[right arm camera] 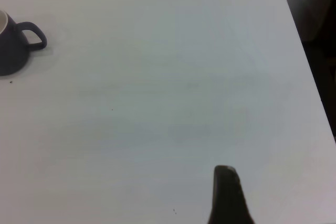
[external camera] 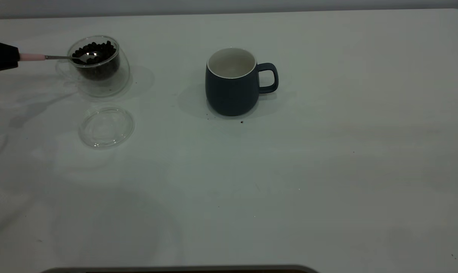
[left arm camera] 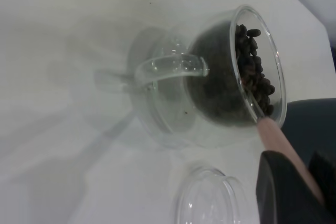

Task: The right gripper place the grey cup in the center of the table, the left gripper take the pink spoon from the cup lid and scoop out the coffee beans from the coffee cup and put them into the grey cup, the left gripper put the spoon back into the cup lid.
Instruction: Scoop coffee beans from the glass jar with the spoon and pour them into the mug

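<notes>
Here the left claw (external camera: 8, 57) clamps the pink spoon (external camera: 58, 57), dipping its bowl among the coffee beans (external camera: 96, 51) to scoop. The right claw (right arm camera: 227, 195) sits parked; it is empty, but whether it is open or closed cannot be told.

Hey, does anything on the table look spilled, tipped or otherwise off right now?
The coffee cup stands upright as the spoon, held by the left gripper, digs into the beans. A few dark specks lie on the table by the grey cup. The lid lies flat.
</notes>
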Robot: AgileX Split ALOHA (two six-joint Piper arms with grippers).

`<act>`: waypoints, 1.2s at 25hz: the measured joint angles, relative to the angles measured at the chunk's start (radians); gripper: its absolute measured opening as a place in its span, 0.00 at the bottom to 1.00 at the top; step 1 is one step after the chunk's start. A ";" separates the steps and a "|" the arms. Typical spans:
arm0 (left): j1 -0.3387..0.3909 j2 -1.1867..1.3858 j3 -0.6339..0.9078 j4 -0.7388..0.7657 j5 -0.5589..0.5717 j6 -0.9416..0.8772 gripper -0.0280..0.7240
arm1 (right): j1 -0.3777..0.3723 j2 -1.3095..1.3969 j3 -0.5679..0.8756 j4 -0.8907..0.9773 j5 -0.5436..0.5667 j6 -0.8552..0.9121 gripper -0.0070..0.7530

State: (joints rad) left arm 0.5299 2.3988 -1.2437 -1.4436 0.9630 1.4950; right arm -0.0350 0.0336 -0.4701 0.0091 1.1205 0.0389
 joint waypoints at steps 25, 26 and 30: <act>0.000 0.012 -0.001 0.027 0.027 -0.275 0.21 | 0.000 0.000 0.000 0.000 0.000 0.000 0.72; 0.000 0.012 -0.001 0.033 0.030 -0.282 0.21 | 0.000 0.000 0.000 0.000 0.000 0.000 0.72; 0.000 0.012 -0.001 0.044 0.043 -0.295 0.21 | 0.000 0.000 0.000 0.000 0.000 0.000 0.72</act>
State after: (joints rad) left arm 0.5299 2.4110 -1.2446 -1.3997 1.0061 1.1996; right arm -0.0350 0.0336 -0.4701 0.0091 1.1205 0.0389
